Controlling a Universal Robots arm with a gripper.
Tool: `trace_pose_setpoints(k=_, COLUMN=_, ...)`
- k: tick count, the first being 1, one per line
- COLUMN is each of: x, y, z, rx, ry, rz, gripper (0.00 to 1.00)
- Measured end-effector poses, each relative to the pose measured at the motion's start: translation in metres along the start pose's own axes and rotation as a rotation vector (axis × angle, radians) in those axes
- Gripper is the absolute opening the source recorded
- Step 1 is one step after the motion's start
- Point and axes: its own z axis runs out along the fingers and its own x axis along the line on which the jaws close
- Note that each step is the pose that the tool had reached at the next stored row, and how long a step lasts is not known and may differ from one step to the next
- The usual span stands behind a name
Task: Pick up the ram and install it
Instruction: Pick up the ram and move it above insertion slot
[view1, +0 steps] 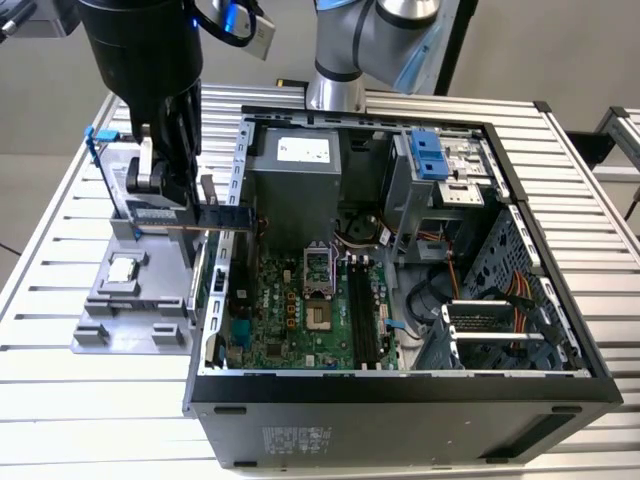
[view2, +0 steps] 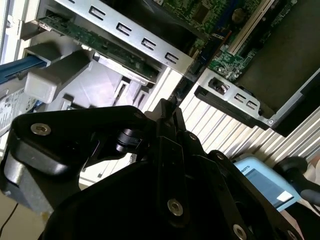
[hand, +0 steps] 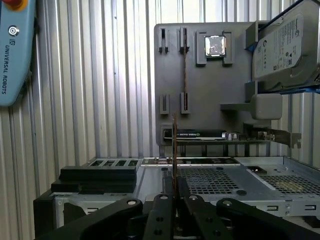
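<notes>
In the exterior view, a grey fixture plate (view1: 110, 320) lies on the slatted table (view1: 80, 400), on the side of the pincer (view1: 185, 225) toward the exterior view's left. A square silver processor (view1: 125, 268) sits in a pocket of the plate, just below and in front of the pincer. A hard drive (hand: 285, 47) with a blue bracket stands at the plate's far end, behind the pincer.

The pincer hangs over the plate's inner edge with its fingers closed narrowly on the ram (view1: 225, 218). The ram is held level, clear of the plate. Its free end reaches out from the pincer toward the exterior view's right, across the side wall of the open computer case (view1: 400, 400).

In the first wrist view the ram (hand: 174, 145) shows edge-on as a thin strip. It rises out of the pincer (hand: 174, 197), clamped between two black fingers (hand: 161, 212).

Beyond the pincer, toward the exterior view's right, the motherboard lies flat in the case. Its long black memory slots (view1: 362, 315) are well apart from the ram.
</notes>
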Motion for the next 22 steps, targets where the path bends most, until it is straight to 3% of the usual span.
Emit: trace_pose_setpoints(k=22, x=-0.0005, y=-0.0123, z=0.0, rx=0.0, ry=0.0, rz=0.0, gripper=0.0)
